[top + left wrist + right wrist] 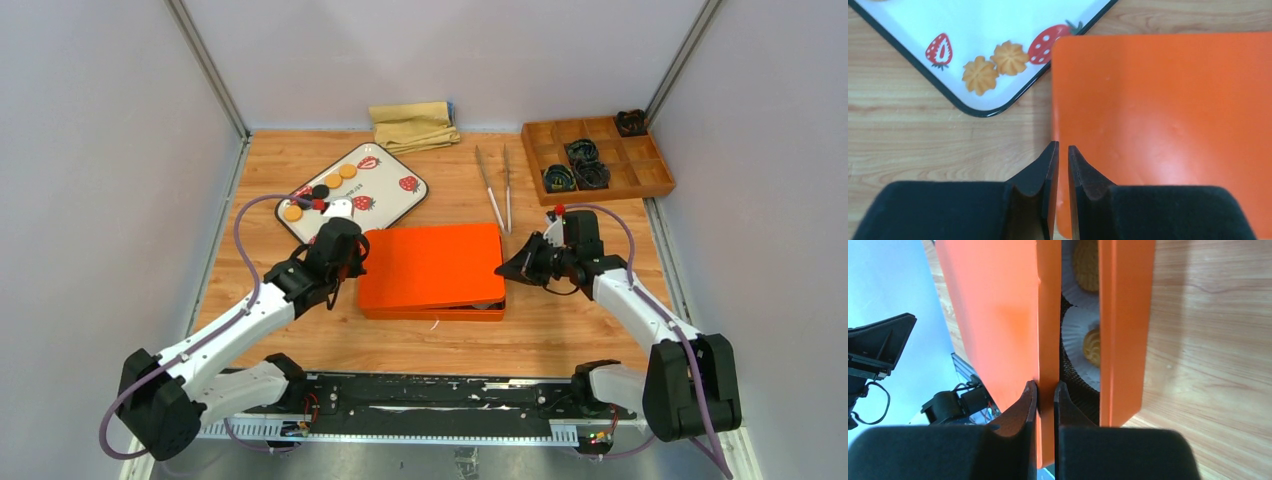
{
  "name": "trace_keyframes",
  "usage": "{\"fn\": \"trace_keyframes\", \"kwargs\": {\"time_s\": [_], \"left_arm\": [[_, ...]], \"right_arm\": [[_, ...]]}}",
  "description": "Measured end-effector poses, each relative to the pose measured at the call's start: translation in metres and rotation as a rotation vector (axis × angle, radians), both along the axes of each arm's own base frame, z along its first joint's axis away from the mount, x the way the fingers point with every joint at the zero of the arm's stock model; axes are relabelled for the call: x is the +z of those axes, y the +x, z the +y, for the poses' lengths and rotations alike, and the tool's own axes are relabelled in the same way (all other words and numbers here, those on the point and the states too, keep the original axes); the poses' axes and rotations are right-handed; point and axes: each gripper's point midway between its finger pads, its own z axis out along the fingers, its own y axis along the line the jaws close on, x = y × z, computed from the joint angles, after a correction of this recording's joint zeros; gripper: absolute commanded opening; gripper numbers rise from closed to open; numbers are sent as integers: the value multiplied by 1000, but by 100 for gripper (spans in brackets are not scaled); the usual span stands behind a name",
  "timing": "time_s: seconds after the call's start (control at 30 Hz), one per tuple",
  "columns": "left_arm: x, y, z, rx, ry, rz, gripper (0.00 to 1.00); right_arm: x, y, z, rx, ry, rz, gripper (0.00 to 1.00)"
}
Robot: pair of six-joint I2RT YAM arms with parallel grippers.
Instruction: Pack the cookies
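1. Right gripper (1045, 387) is pressed together on the edge of the orange lid (993, 315), which runs between its fingers; that end of the lid stands off the box base (1125, 330), with a gap between them.
2. Through the gap show white paper cups (1075, 335) with golden cookies (1092, 347) seated in them; more cookies, orange and two black, lie on the strawberry tray (385, 190), just beside the box's far-left corner.
3. Left gripper (1063, 150) sits at the lid's left edge with its fingers almost together; orange shows in the slit, yet I cannot tell whether it pinches the rim or merely hovers over it.
4. Whether the lid is coming off or going on cannot be read here; with cookies on the tray unpacked, I judge coming off the likelier.
5. To do it well, raise both ends evenly, so the lid does not rack and drag the base along the table (923, 140); a grip on one thin wall may let the lid swing, so the left side should take a sure hold first; keep the rim clear of the paper cups, which look light and would tip; move slowly, straight up, then sideways away from the tray.
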Motion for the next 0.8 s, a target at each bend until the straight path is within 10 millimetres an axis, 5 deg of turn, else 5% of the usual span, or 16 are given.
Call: {"fn": "trace_keyframes", "kwargs": {"time_s": [0.4, 0.5, 0.63, 0.8], "left_arm": [[-41, -21, 28, 91, 101, 119, 16], [-51, -25, 30, 94, 106, 139, 15], [-68, -25, 23, 80, 101, 182, 12], [-85, -23, 9, 49, 73, 224, 12]], "right_arm": [[-15, 4, -21, -48, -140, 26, 12], [-21, 2, -26, -59, -166, 44, 21], [-23, 2, -29, -67, -185, 50, 47], [-25, -2, -38, -83, -234, 51, 49]]}}
